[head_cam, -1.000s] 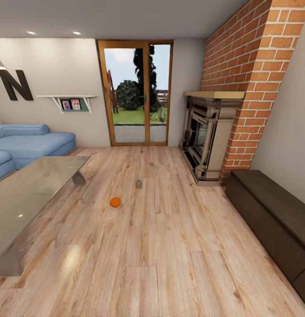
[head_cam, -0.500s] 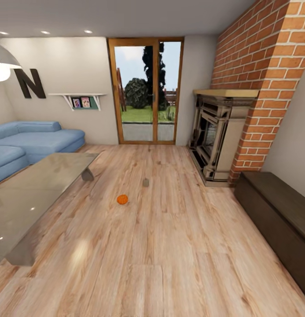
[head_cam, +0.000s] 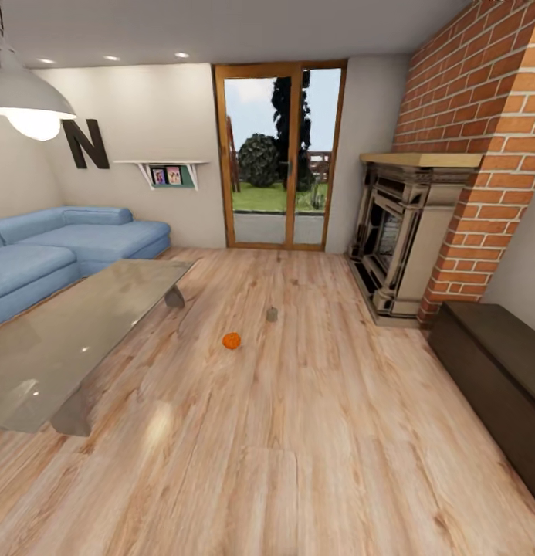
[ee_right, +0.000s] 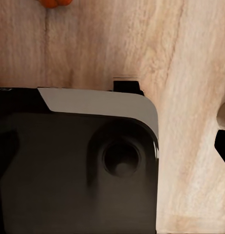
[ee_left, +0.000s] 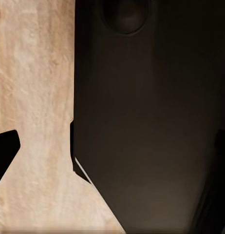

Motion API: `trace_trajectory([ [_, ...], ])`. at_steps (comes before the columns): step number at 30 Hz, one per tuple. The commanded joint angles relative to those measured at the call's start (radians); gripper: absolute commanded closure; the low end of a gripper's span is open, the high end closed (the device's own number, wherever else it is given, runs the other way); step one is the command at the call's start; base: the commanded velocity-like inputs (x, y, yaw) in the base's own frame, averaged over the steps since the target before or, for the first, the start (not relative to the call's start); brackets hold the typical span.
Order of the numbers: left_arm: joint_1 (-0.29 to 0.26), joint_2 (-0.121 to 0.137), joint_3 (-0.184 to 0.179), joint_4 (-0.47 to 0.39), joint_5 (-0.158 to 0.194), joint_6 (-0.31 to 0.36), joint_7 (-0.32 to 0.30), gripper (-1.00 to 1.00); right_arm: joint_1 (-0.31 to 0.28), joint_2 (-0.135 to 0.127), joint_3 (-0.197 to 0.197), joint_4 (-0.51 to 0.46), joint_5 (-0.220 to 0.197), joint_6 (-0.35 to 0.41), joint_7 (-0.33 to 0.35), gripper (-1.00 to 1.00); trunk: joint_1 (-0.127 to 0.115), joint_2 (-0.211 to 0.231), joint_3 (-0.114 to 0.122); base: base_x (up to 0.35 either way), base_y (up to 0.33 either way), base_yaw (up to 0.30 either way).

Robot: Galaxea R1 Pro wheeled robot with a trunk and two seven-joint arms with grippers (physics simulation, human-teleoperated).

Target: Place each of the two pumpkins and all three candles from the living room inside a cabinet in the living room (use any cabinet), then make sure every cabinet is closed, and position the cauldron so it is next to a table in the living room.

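A living room with a light plank floor [head_cam: 298, 463] is seen from the head camera.

A glossy glass-topped surface [head_cam: 59, 340] is seen at the left of the frame, a blue sofa [head_cam: 66, 243] behind it, and a red brick fireplace [head_cam: 421, 232] at the upper right. The low dark brown cabinet [head_cam: 499, 378] is set along the right edge, its fronts shut as far as can be told. Near the frame's centre, one orange pumpkin [head_cam: 231, 340] is seen on the floor, with a small tan candle [head_cam: 272, 314] near it, up and to the right. In both wrist views dark robot bodywork is seen over the planks; neither claw's opening can be told.
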Motion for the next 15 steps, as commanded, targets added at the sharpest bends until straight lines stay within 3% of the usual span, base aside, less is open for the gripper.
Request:
trace_trajectory([
  [1,0.000,0.000,0.000,0.000,0.000,0.000,0.000,-1.00,0.000,0.001,0.000,0.000,0.000,0.000,0.000,-1.00,0.000,0.000,0.000,-0.329,0.000,0.046],
  [7,0.000,0.000,0.000,-0.001,0.000,0.000,0.000,-1.00,0.000,0.006,0.000,0.000,0.000,-0.001,-0.003,-1.00,0.000,0.000,0.000,-0.303,0.000,0.263],
  [15,0.000,0.000,0.000,-0.001,0.000,0.000,0.000,-1.00,0.000,0.006,0.000,0.000,0.000,-0.002,-0.003,-1.00,0.000,0.000,0.000,-0.045,0.000,0.286],
])
